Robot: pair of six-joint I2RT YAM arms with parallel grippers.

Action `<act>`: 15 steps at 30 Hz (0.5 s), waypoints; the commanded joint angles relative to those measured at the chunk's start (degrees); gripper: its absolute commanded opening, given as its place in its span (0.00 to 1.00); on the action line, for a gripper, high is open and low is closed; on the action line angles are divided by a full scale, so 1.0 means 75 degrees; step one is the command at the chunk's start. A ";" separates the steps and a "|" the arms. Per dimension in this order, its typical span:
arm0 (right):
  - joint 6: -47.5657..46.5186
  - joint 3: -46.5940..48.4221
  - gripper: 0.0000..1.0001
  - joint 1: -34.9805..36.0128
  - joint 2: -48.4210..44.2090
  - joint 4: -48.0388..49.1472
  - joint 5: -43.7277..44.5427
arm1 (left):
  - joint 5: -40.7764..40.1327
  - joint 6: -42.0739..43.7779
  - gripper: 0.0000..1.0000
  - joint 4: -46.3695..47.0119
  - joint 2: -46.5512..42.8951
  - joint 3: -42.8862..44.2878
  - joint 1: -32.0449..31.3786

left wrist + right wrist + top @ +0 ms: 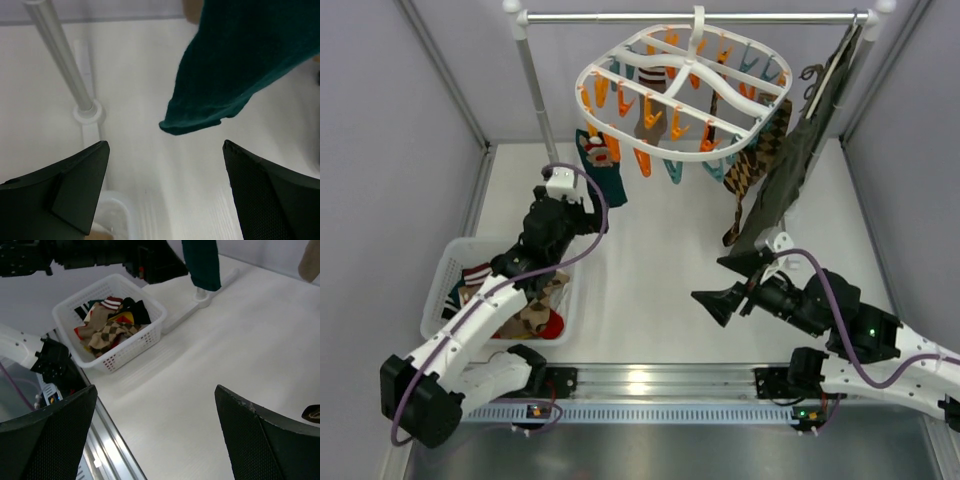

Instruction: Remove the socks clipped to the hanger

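The white oval hanger [685, 85] hangs from a metal rail, with orange and teal clips. A dark teal sock [603, 170] hangs at its left. Brown argyle socks [752, 170] hang at its right and a dark striped one [655, 75] at the back. My left gripper [586, 214] is open and empty just below and left of the teal sock. In the left wrist view the teal sock's toe [240, 65] hangs above the open gripper [165, 175]. My right gripper [728, 283] is open and empty over the table, below the argyle socks. It also shows open in the right wrist view [155, 425].
A white basket [445, 275] with several socks stands at the left, also in the right wrist view [145, 335]. A long olive-green garment [800, 160] hangs at the rail's right end. The rail's upright pole [62, 55] stands at the back left.
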 commanded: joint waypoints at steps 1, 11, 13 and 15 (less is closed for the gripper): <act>-0.0302 0.0038 0.96 -0.0039 -0.0170 -0.0548 -0.0907 | 0.2365 0.0875 0.98 0.2528 0.0143 -0.0309 0.0293; -0.0514 0.0038 0.96 -0.0027 -0.0089 -0.0595 -0.1728 | 0.4557 0.1311 0.95 0.4206 0.1386 -0.0182 0.0879; -0.0526 0.0038 0.96 -0.0027 -0.0042 -0.0595 -0.1717 | 0.4686 0.1276 0.84 0.4253 0.1469 -0.0122 0.0915; -0.0537 0.0038 0.97 -0.0039 -0.0053 -0.0607 -0.1589 | 0.4746 0.1218 0.60 0.4335 0.1423 -0.0157 0.0915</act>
